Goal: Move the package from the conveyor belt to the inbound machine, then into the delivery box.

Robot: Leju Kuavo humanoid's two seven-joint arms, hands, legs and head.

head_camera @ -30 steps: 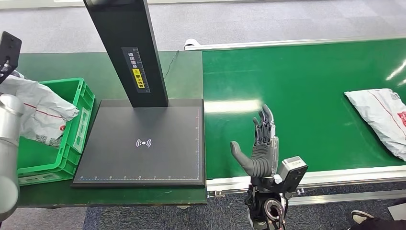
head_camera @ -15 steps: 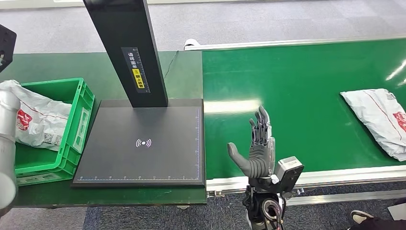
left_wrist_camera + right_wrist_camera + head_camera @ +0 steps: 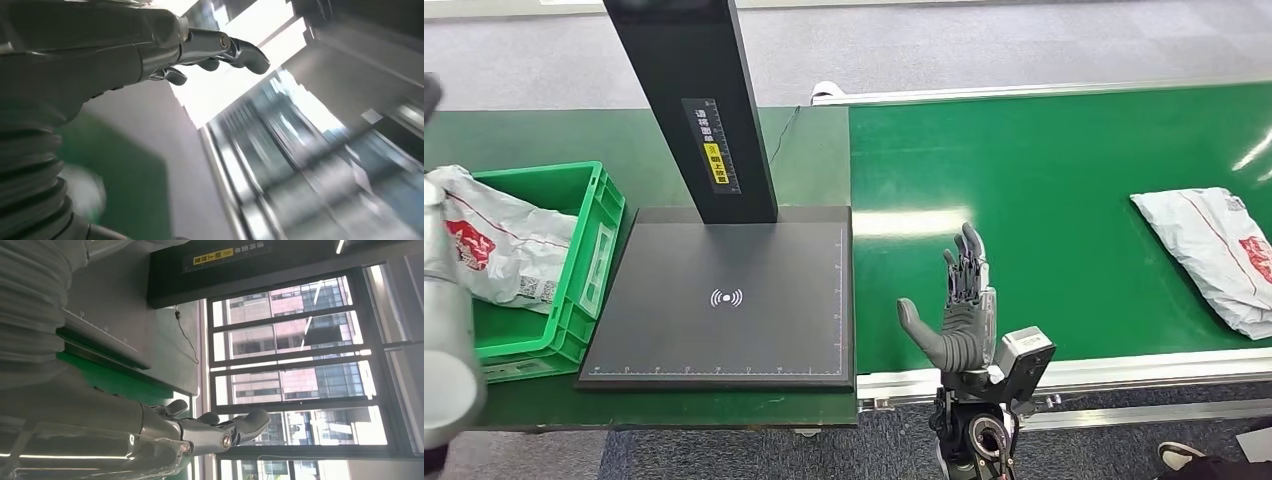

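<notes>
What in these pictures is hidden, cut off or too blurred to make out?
- Package on the conveyor belt: the white package is cut off by the head view's right edge.
- Package in the green delivery box: this package is partly hidden by the silver left arm.
- Left hand: the left wrist view is motion-blurred, so its surroundings are unreadable.
- Yellow label on the inbound machine's post: print too small.

Right hand (image 3: 962, 315): grey moulded palm, thick grey thumb, darker segmented fingers with metallic links. Boxy silver-grey camera module (image 3: 1022, 358) at wrist, dark lens face. Below it black wrist joint with round fitting and red detail. Left arm (image 3: 446, 340): smooth silver cylinder. Left hand (image 3: 150, 45): grey ribbed cover, shiny dark fingers.
</notes>
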